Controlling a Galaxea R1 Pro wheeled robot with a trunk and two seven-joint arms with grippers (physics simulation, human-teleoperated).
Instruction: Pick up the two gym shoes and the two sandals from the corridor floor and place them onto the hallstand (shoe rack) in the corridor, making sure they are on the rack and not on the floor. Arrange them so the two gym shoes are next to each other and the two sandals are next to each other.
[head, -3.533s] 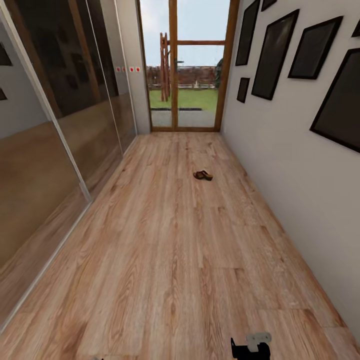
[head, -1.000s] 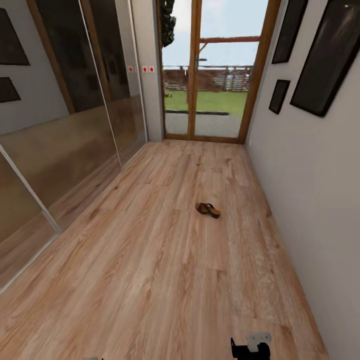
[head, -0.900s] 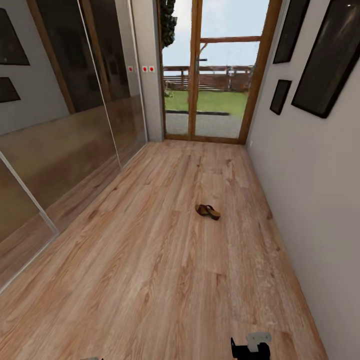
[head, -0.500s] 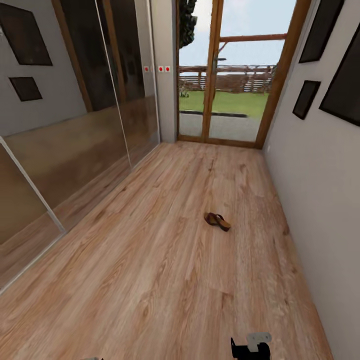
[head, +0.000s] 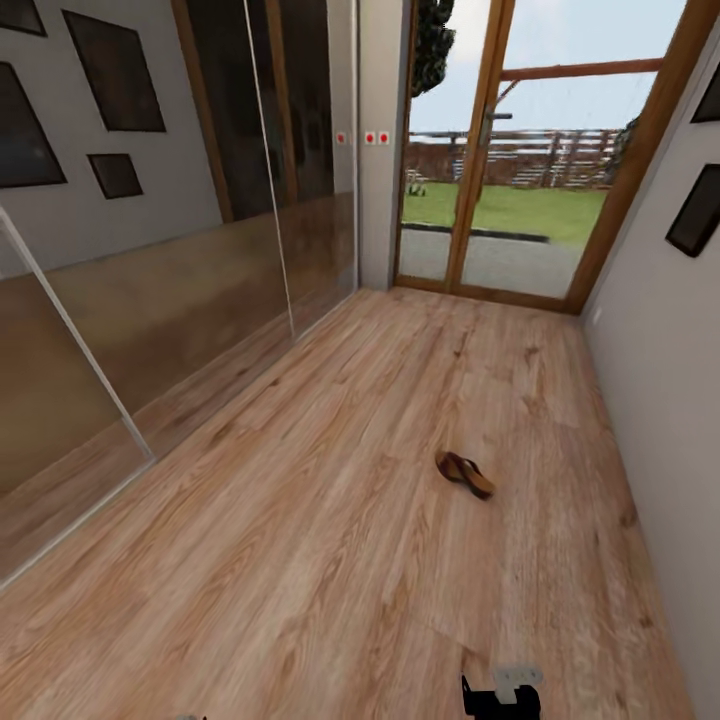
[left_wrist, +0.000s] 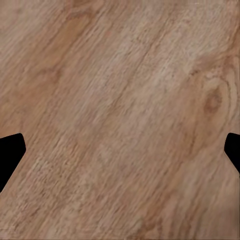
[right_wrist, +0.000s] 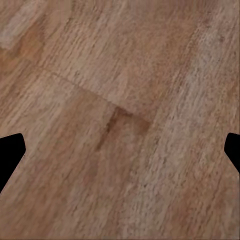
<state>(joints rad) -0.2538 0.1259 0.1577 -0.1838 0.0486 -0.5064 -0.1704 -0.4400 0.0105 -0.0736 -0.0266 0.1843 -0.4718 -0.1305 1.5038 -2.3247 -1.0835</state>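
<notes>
One sandal (head: 465, 473) lies ahead on the corridor floor (head: 300, 560), near the right wall. Both wrist views show jaws wide and empty. Driving on too far risks nudging the sandal away.

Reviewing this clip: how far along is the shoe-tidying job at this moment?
Nothing looks done. One brown sandal lies on the corridor floor ahead, slightly to the robot's right. Nothing is in hand: the left gripper and right gripper point at bare planks with jaws spread wide and nothing between them. Left: pick up this sandal, find the other sandal and both gym shoes, then pair them on the hallstand.
</notes>
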